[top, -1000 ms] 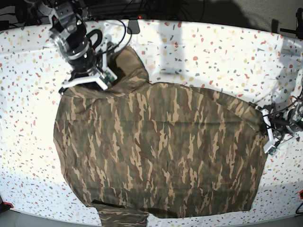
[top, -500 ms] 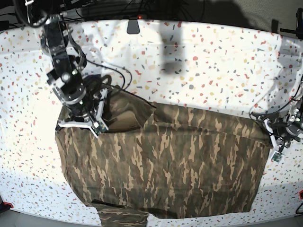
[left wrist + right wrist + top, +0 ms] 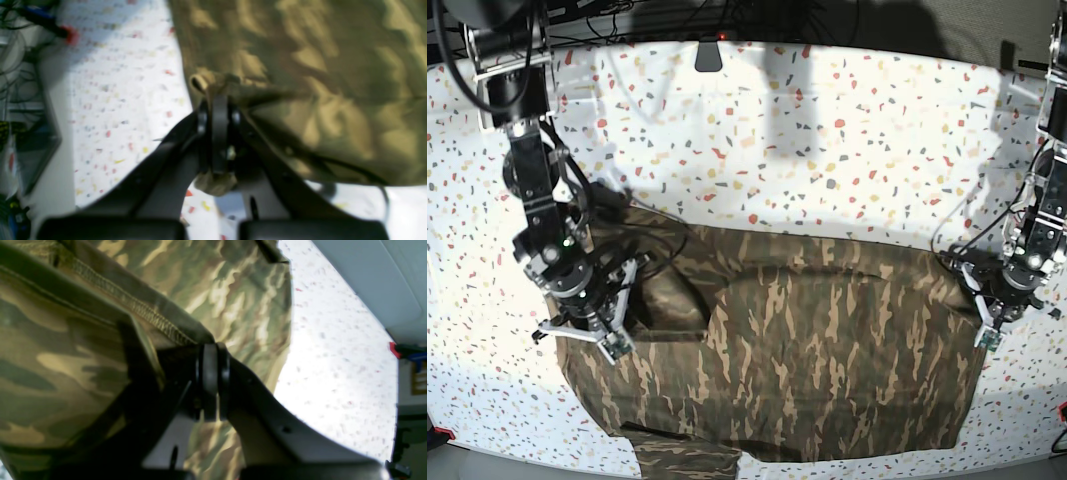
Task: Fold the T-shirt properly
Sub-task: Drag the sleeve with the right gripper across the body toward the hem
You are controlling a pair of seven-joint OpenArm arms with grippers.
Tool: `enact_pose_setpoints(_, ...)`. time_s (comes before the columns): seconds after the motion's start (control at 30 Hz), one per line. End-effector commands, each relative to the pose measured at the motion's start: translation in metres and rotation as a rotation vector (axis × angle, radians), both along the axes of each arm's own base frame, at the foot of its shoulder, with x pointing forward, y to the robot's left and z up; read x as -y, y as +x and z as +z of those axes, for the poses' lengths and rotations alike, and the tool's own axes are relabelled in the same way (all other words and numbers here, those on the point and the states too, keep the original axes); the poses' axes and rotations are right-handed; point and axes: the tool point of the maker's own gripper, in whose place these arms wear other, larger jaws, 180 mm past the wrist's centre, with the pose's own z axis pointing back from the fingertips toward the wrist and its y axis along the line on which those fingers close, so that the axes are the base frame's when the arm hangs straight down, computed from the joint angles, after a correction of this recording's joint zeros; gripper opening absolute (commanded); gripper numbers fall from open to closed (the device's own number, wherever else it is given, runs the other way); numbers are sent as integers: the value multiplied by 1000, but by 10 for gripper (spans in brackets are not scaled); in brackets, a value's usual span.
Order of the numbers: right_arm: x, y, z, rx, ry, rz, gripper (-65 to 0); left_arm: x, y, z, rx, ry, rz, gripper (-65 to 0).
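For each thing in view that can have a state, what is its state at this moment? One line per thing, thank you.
T-shirt: partly folded, far edge lifted and drawn over the body, near part flat on the table.
Left end effector: shut on the T-shirt's edge.
Right end effector: shut on the T-shirt's seamed edge.

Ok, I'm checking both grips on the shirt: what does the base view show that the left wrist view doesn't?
Only the base view shows the whole T-shirt spread on the table, its far edge folded toward the near hem, and the right gripper on one corner. Only the left wrist view shows the left gripper shut close up, with a bunch of cloth pinched at its tips. Both show the speckled table, the camouflage cloth and the left gripper at the shirt's edge.
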Motion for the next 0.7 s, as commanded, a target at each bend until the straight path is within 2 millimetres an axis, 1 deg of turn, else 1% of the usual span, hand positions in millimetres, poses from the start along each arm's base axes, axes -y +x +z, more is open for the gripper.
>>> enact_pose_setpoints(0.0,5,17,29,81,1,1,-650,-10,15,28,83,17,14,-650)
enact_pose_setpoints(0.1,5,31,35,71,-4,33,-650,-16,19,28,89,19,30,-650)
enact_pose_setpoints(0.23,16,48,43,74,-4,7,-650,-23,21,24,98,25,37,-650)
enact_pose_setpoints(0.33,22,57,47,76,-2,-8,-650,-30,20,17,100,25,41,-650)
enact_pose_setpoints(0.43,22,62,50,81,7,6,-650,-36,19,11,102,26,45,-650)
enact_pose_setpoints(0.5,24,65,46,64,10,14,-650,-38,19,10,112,24,40,-650)
enact_pose_setpoints(0.67,29,64,13,-37,-12,27,-650,-30,25,19,182,9,-4,-650)
